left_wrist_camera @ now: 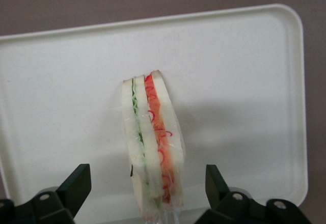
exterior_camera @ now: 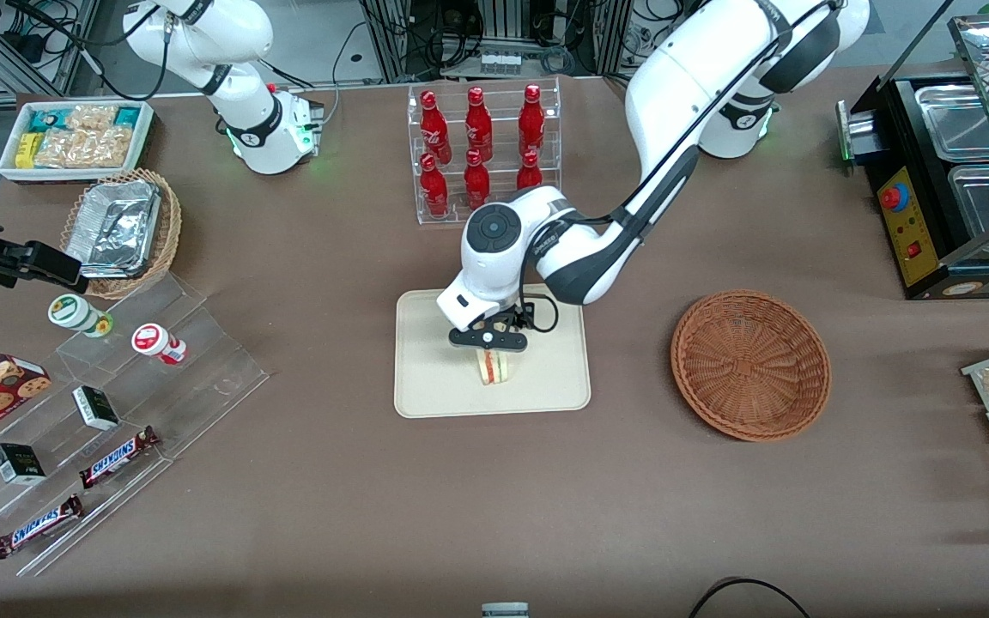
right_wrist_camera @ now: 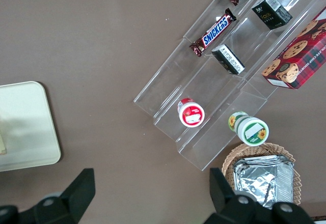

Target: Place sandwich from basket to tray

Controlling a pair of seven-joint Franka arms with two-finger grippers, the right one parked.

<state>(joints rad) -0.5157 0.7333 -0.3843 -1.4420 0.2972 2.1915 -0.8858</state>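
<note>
The sandwich (exterior_camera: 494,367) (left_wrist_camera: 153,142), a clear-wrapped wedge with red and green filling, stands on its edge on the cream tray (exterior_camera: 426,378) (left_wrist_camera: 229,81), about at the tray's middle. My left gripper (exterior_camera: 489,343) (left_wrist_camera: 147,177) hangs just above it and is open. Its two black fingers (left_wrist_camera: 76,183) flank the sandwich with a clear gap on each side. The reddish-brown wicker basket (exterior_camera: 750,365) lies beside the tray toward the working arm's end, with nothing in it.
A clear rack of red bottles (exterior_camera: 482,150) stands farther from the front camera than the tray. Toward the parked arm's end are a stepped acrylic shelf (exterior_camera: 160,378) with snacks and a tan basket of foil trays (exterior_camera: 121,230). A black food warmer (exterior_camera: 949,180) sits at the working arm's end.
</note>
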